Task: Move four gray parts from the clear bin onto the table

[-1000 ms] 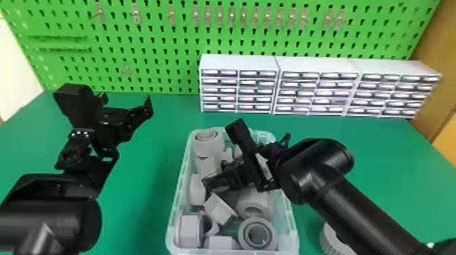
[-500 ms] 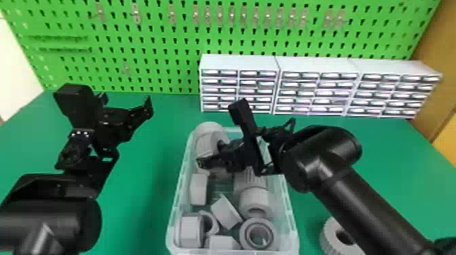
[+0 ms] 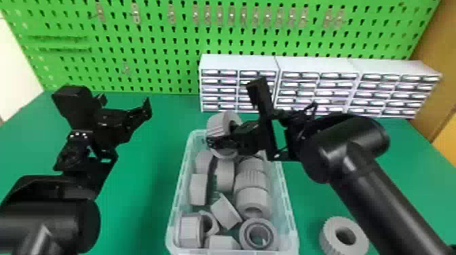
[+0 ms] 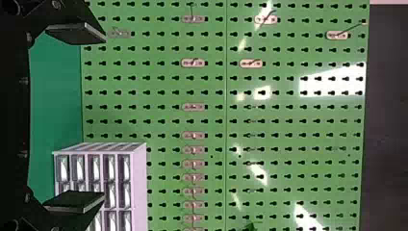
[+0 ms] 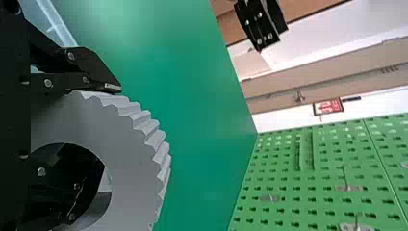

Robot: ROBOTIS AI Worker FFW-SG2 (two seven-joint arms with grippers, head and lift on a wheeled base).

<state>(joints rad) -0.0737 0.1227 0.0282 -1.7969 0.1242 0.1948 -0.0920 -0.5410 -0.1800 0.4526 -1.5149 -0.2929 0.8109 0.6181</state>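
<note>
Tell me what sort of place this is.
Probably a workshop or a robot test bench: a green pegboard with metal hooks stands behind the table, and small drawer cabinets line its back edge.

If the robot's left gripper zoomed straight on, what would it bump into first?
Probably the green board. The white drawers seem off to one side, but how far things are is unclear.

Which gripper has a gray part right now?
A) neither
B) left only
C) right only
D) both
C: the right gripper is closed on a toothed gray ring, while the left gripper's fingers stand apart with nothing between them.
</note>
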